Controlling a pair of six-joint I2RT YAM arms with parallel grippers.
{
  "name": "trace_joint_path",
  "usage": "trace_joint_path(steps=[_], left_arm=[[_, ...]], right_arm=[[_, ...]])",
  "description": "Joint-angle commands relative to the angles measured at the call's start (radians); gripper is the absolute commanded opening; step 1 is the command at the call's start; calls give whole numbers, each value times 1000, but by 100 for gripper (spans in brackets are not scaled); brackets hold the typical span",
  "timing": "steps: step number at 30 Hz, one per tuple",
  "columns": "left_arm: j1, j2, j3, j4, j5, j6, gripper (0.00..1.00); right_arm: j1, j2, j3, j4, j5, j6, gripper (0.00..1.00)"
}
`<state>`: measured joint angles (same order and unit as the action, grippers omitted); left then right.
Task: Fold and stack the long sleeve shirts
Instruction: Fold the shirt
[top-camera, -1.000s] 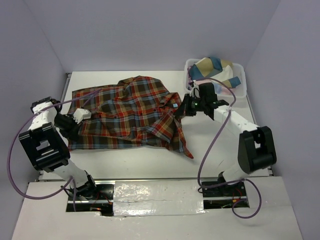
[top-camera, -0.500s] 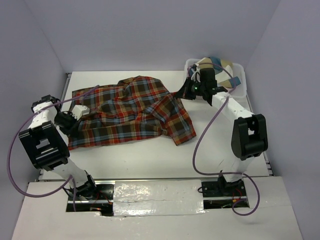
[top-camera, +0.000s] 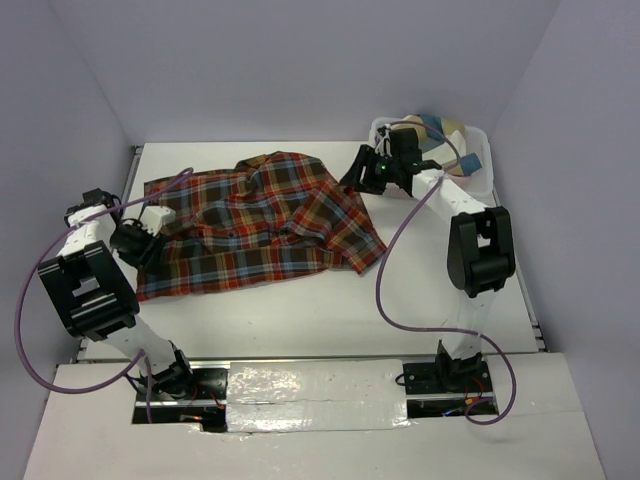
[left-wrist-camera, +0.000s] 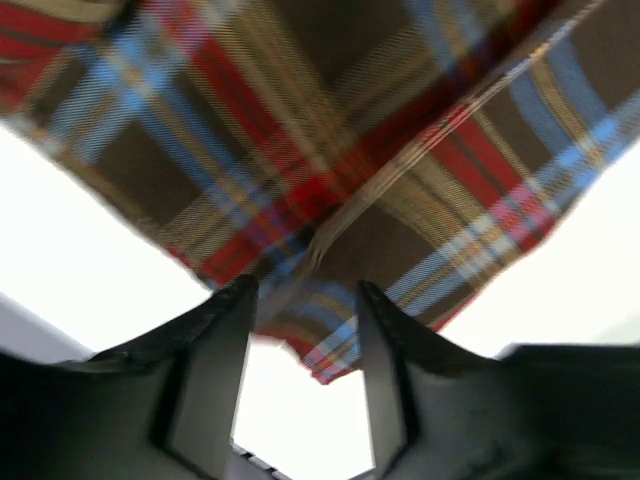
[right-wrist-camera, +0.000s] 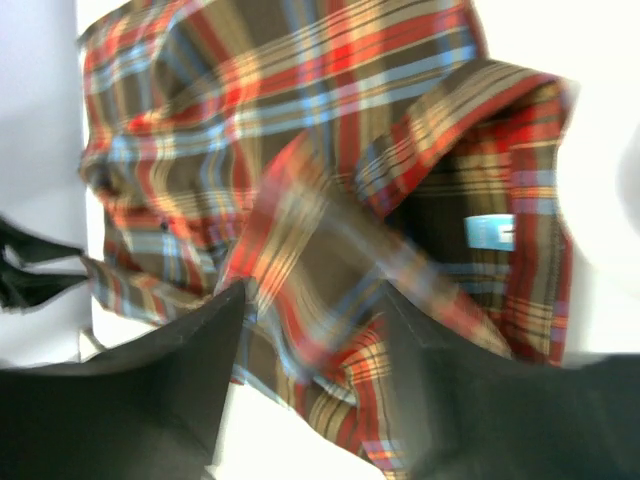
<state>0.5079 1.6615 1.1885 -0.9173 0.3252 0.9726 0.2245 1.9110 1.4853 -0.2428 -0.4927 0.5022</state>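
Top external view is showing the plaid flannel shirt (top-camera: 255, 225) lying rumpled across the middle of the bench (top-camera: 300, 320), with its collar end toward the right arm. The left jaws are standing spread over the shirt's left corner, and plaid cloth is showing between their tips in the left wrist view. The right jaws are hovering spread above the collar end, pinching nothing. The flannel is looking soft, light and floppy, so it is likely draping and sagging when lifted. Taking hold at shoulder seams or hem corners is looking safest.
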Motion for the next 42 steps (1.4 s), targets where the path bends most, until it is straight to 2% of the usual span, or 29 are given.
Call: trace_joint_path(steps=[1, 2, 3, 5, 6, 7, 8, 9, 11, 12, 15, 21, 25, 28, 31, 32, 33, 34, 35, 36, 37, 38, 41, 42], left_arm=[[9, -22, 20, 113, -40, -115, 60], [14, -34, 32, 130, -46, -124, 61], [18, -64, 48, 150, -46, -129, 62], [37, -103, 85, 141, -23, -88, 64], [37, -150, 86, 124, -6, 25, 63], [34, -182, 57, 60, 11, 122, 62], [32, -215, 22, 23, 21, 329, 62], [29, -280, -62, -12, 23, 419, 61], [11, -308, -137, -77, -30, 555, 61], [3, -310, -203, -74, -58, 558, 61], [-25, -318, -324, 39, -127, 541, 68], [-144, -318, -443, 257, -202, 476, 75], [-161, -309, -512, 372, -251, 471, 72], [-161, -307, -558, 435, -281, 472, 68], [-160, -304, -601, 479, -282, 457, 56], [-160, -301, -609, 480, -278, 442, 51], [-160, -299, -612, 483, -273, 434, 41], [-160, -296, -610, 483, -273, 416, 37], [-160, -298, -606, 482, -268, 405, 25], [-160, -298, -596, 468, -268, 390, 18], [-160, -302, -563, 454, -258, 380, 6], [-155, -305, -537, 433, -258, 371, 3], [-126, -316, -384, 273, -169, 365, 0], [-121, -318, -341, 227, -117, 382, 0]], right_arm=[[21, -7, 108, -78, 115, -42, 69], [27, -15, 122, -145, 159, -80, 72], [44, -42, 136, -180, 257, -94, 86], [52, -85, 116, -267, 340, -96, 89], [55, -117, 87, -280, 368, -85, 90], [56, -189, -9, -285, 400, -68, 90], [56, -228, -69, -270, 405, -18, 88], [58, -309, -206, -253, 401, 8, 86], [58, -378, -337, -188, 364, 65, 82], [58, -429, -444, -172, 355, 112, 80], [56, -466, -589, -89, 316, 168, 82], [55, -370, -648, -24, 287, 191, 88], [67, -269, -652, 98, 198, 222, 87], [87, -218, -634, 126, 172, 234, 85], [99, -188, -655, 193, 126, 269, 74], [99, -184, -674, 207, 114, 285, 58], [99, -184, -680, 215, 97, 289, 49], [98, -193, -692, 218, 94, 289, 27], [96, -204, -697, 211, 98, 280, 15], [90, -220, -703, 182, 121, 273, 0], [72, -269, -721, 162, 137, 259, 0], [72, -303, -732, 137, 150, 250, 0], [35, -482, -778, -1, 232, 196, 0], [36, -533, -783, -101, 262, 181, 0]])
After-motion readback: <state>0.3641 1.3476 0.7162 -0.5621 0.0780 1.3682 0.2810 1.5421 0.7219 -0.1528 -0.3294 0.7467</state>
